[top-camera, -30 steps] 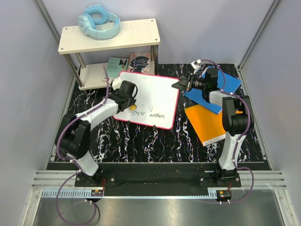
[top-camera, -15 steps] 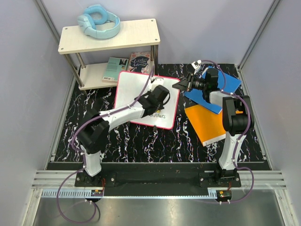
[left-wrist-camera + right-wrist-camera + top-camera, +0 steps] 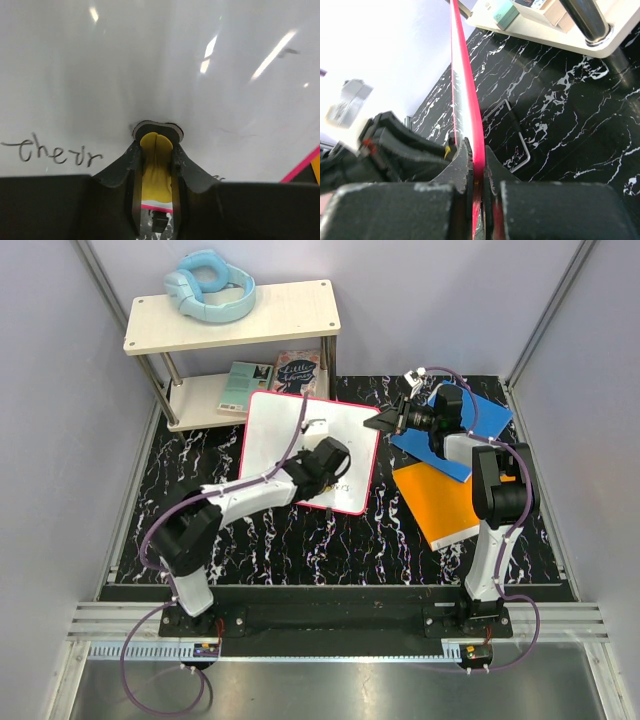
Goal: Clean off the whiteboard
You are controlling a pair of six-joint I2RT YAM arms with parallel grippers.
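The whiteboard (image 3: 300, 425), white with a red-pink border, stands tilted on the black marbled table, its back edge raised. My right gripper (image 3: 385, 422) is shut on the board's right edge; the right wrist view shows the red rim (image 3: 467, 100) pinched between its jaws (image 3: 478, 165). My left gripper (image 3: 325, 468) is shut on a yellow eraser (image 3: 156, 150) and presses it on the board (image 3: 150, 60) near its front edge. The handwritten word "their" (image 3: 52, 152) shows left of the eraser. A bit of writing (image 3: 338, 484) shows beside the left gripper.
A blue book (image 3: 455, 440) and an orange book (image 3: 440, 502) lie at the right under the right arm. A two-level shelf (image 3: 230, 315) stands at the back left with blue headphones (image 3: 210, 285) on top and books (image 3: 280, 375) below.
My left gripper swept with the eraser from the board's left side to its right over the writing, then came back a little to the front. Most of the visible writing is gone or covered. The right gripper stayed.
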